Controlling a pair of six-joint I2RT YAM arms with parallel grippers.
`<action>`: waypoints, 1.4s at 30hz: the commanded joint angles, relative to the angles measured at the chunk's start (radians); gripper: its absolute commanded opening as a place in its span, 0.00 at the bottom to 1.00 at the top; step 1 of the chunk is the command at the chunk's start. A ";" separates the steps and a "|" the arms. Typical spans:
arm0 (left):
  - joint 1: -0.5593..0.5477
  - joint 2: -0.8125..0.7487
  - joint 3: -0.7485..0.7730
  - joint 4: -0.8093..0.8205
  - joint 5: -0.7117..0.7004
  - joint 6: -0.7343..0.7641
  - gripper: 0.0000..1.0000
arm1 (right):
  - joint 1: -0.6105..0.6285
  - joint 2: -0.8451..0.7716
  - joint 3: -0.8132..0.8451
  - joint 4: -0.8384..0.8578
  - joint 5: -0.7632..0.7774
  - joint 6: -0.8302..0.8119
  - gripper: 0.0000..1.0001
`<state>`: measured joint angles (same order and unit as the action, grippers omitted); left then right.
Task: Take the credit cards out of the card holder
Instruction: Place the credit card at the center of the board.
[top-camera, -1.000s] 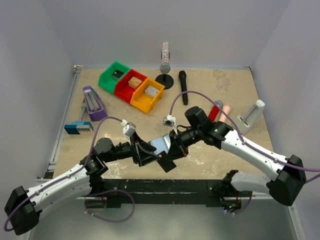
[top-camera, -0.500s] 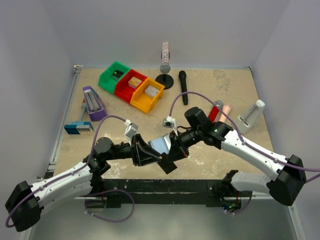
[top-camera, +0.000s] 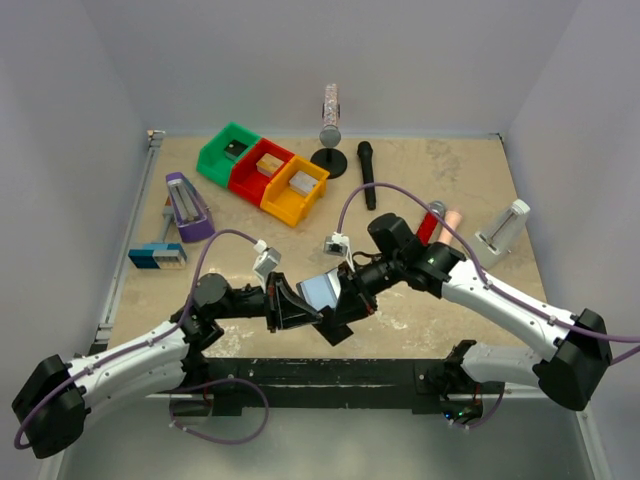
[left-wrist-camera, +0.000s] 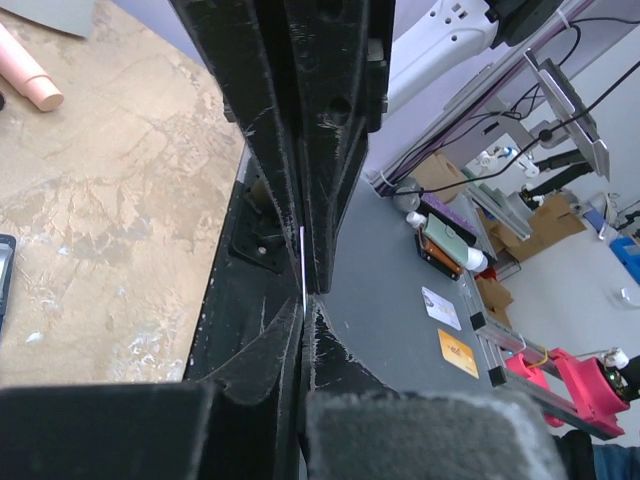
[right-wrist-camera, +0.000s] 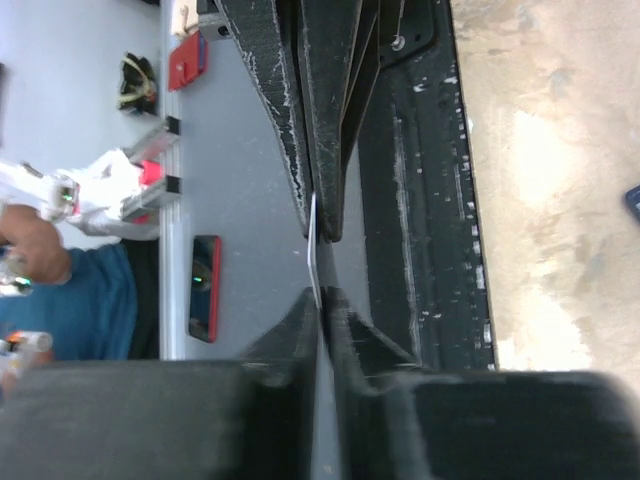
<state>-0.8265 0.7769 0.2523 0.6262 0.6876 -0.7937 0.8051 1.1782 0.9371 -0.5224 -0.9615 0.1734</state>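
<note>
Both clamped on black card (top-camera: 320, 290) above bench (top-camera: 450, 180) near edge: left hand (top-camera: 300, 305), right hand (top-camera: 342, 298). Best loosen one before pulling apart.

Robotics lab: white-walled booth (top-camera: 70, 150), metal framing (left-wrist-camera: 568, 100), cardboard boxes (left-wrist-camera: 548, 215), floor clutter, person nearby (right-wrist-camera: 60, 290).

black card (top-camera: 320, 291), tilted, held mid-air, front centre
</note>
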 joint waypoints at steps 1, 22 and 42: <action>0.004 -0.002 -0.002 0.064 0.018 -0.001 0.00 | 0.005 -0.015 0.046 -0.011 -0.002 -0.006 0.31; 0.504 0.175 0.156 -0.528 -0.732 -0.107 0.00 | -0.096 -0.376 -0.122 -0.005 0.546 0.162 0.75; 0.647 0.613 0.281 -0.296 -0.608 -0.107 0.05 | -0.096 -0.379 -0.198 0.071 0.517 0.216 0.74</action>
<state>-0.1902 1.3636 0.4988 0.2848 0.0490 -0.8993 0.7120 0.7948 0.7238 -0.4763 -0.4381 0.3923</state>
